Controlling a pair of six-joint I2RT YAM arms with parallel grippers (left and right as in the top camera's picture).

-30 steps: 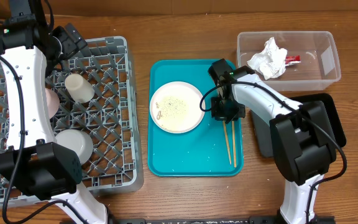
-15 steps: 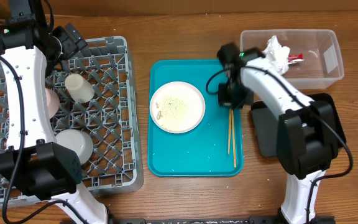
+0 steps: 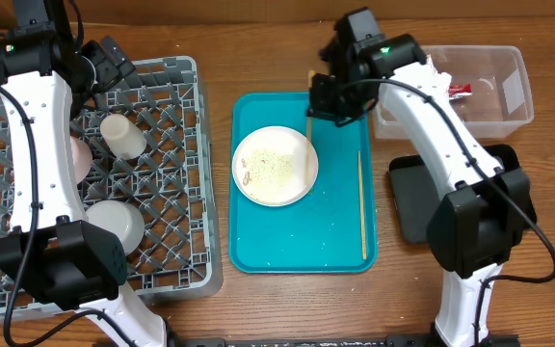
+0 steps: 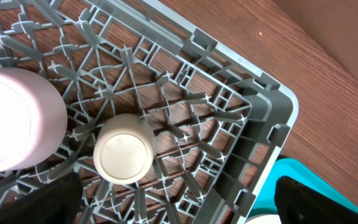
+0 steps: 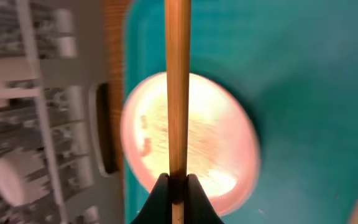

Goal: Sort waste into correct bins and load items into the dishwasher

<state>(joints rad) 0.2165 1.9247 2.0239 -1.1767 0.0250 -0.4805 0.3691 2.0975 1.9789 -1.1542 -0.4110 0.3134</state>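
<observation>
My right gripper [image 3: 322, 98] hangs over the far edge of the teal tray, shut on one wooden chopstick [image 5: 178, 87], which lies roughly level between its fingers [image 5: 194, 193]. The other chopstick [image 3: 361, 202] lies on the tray's right side. A white plate [image 3: 276, 166] with rice-like crumbs rests on the tray. The grey dish rack [image 3: 186, 106] holds a white cup [image 3: 121, 135], a pinkish bowl [image 4: 14, 121] and a white bowl [image 3: 114, 222]. My left gripper [image 4: 173, 214] hovers open over the rack's far right corner, near the cup [image 4: 123, 155], with nothing in it.
The teal tray [image 3: 258, 246] sits mid-table. A clear tub [image 3: 509, 82] at the back right holds a crumpled napkin [image 3: 430, 72] and a red wrapper [image 3: 458, 90]. A black tray [image 3: 412, 198] lies in front of it, partly under my right arm.
My right gripper has closed on one chopstick, lifted it off the tray and carried it back and to the left. The second chopstick stays on the tray. The left arm has not moved.
</observation>
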